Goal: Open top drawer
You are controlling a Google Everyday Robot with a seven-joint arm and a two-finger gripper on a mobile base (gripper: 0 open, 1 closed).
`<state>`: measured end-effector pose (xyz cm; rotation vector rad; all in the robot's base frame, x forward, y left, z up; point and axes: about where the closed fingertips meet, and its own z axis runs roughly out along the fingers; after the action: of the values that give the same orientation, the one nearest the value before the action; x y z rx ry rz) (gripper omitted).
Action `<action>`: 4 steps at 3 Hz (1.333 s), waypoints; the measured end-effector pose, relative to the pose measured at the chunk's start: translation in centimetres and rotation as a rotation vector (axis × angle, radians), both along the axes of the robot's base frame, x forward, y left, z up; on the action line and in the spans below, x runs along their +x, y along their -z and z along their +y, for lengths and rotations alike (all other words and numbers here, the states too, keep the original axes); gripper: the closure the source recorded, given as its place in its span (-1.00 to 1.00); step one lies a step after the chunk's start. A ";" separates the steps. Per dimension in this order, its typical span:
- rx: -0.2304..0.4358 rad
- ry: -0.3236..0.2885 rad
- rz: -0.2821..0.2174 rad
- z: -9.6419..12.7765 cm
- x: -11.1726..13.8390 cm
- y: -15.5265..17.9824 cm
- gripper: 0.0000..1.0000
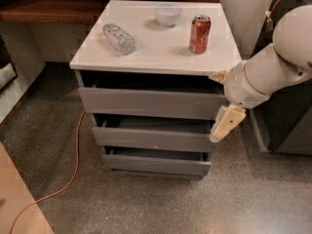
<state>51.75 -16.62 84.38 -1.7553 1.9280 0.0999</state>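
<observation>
The top drawer (151, 103) is a wide gray drawer with a flat front, just under the white tabletop (156, 45). It stands slightly out, with a dark gap above its front. My gripper (222, 100) is at the right end of that drawer front. One cream finger (226, 124) hangs below it and the other tip (217, 75) sits near the tabletop's edge. The fingers are spread apart and hold nothing. The white arm (273, 67) reaches in from the right.
Two lower gray drawers (153, 138) (156, 164) also stand slightly out. On the top lie a plastic bottle (119, 38), a white bowl (167, 14) and a red can (200, 33). An orange cable (73, 169) runs on the floor at left. A dark cabinet (287, 126) stands at right.
</observation>
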 end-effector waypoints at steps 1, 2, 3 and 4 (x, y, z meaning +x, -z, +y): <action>0.003 -0.022 0.015 1.1 2.2 3.0 -1.00; -0.009 -0.022 0.020 1.7 5.0 5.8 -1.00; -0.026 -0.011 0.012 2.2 7.8 8.2 -1.00; -0.046 0.003 0.000 2.6 10.8 10.2 -1.00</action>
<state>62.57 -14.04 74.20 -1.7817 1.9475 0.0553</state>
